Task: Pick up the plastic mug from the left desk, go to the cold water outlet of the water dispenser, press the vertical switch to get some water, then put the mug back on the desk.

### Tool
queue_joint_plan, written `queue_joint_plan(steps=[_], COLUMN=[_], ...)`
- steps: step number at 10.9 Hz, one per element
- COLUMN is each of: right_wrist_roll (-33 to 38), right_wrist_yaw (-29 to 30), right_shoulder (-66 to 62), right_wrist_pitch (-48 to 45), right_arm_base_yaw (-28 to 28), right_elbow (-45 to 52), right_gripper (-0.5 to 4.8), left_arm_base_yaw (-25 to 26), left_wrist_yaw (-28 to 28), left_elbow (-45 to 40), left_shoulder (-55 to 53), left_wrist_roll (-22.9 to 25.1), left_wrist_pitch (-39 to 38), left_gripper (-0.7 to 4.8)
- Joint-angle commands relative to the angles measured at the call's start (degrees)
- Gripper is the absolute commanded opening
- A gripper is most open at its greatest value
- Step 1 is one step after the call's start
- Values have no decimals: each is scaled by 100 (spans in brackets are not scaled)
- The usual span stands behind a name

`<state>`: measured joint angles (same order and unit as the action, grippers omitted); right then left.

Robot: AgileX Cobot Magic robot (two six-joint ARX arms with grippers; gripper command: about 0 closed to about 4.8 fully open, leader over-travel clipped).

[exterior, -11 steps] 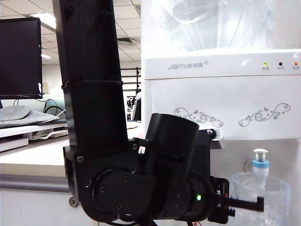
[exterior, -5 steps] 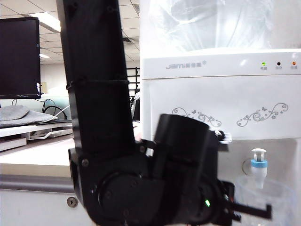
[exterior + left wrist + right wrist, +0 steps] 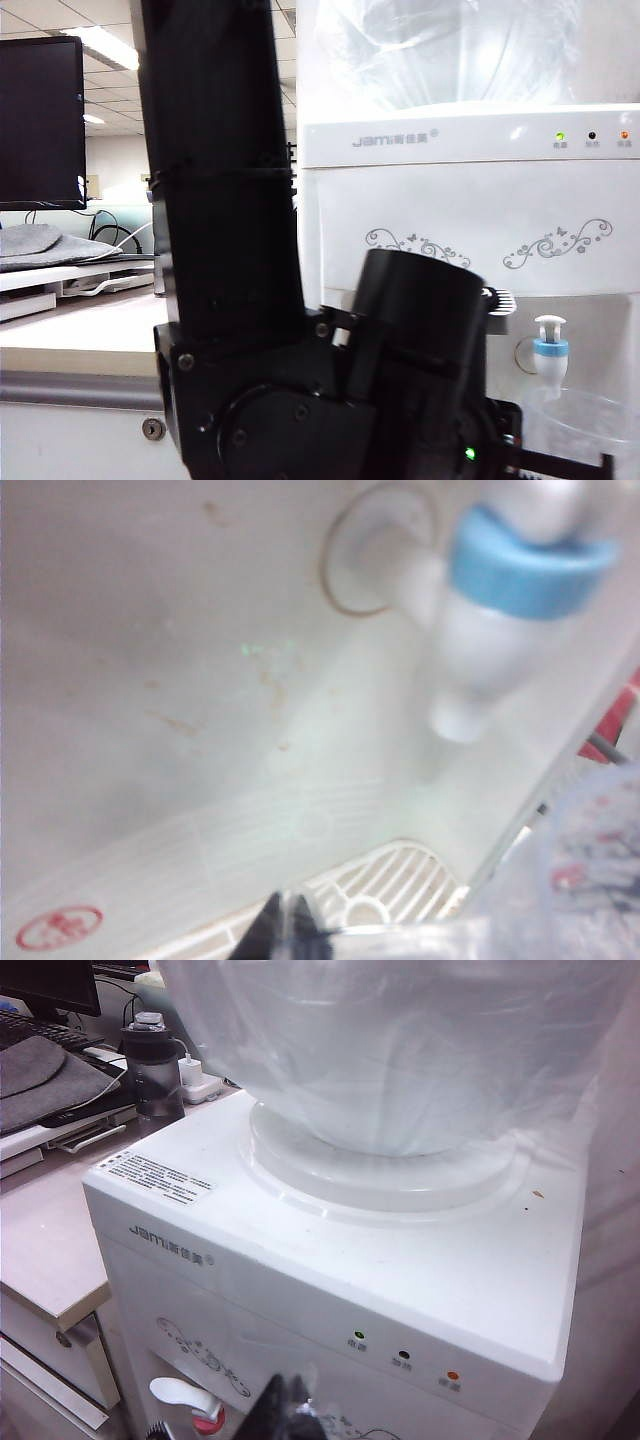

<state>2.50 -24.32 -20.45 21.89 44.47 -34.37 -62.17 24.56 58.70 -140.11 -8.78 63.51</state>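
Plastic mug (image 3: 585,425) lower, rightward, clamped in left end effector (image 3: 290,935) under cold water outlet (image 3: 551,352).

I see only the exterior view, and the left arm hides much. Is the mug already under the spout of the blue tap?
Observer: The left wrist view shows the cold water outlet close up, with a white drip grille beneath. The plastic mug is at the frame's edge, so I cannot tell.
Operator: Where is the left pincer?
Observer: Shut on the mug, in front of that grille.
Operator: And the right pincer?
Observer: In front of the water dispenser, before its front panel; its view shows a red-collared tap.
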Motion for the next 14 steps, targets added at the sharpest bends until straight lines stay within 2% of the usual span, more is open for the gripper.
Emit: queue_joint_plan(steps=[1,3,11,14], right_wrist_roll=[0,0,2,2], right_wrist_yaw=[0,22,46,46], right_shoulder=[4,4,4,4], right_wrist_pitch=[-133,-133,-127,-111], right_arm_base_yaw=[0,2,7,7], right_elbow=[-17,-17,-17,-17], right_gripper=[-1,-1,-1,-1], left_arm_base_yaw=[-63,-63,11,11], left_wrist_yaw=[291,494,520,520], left_elbow=[20,22,22,92], left_shoulder=[42,42,42,39], left_wrist_roll=[-120,-181,-636,-673], left_wrist_pitch=[-24,-181,-605,-612], left_gripper=[-6,-6,-6,-6])
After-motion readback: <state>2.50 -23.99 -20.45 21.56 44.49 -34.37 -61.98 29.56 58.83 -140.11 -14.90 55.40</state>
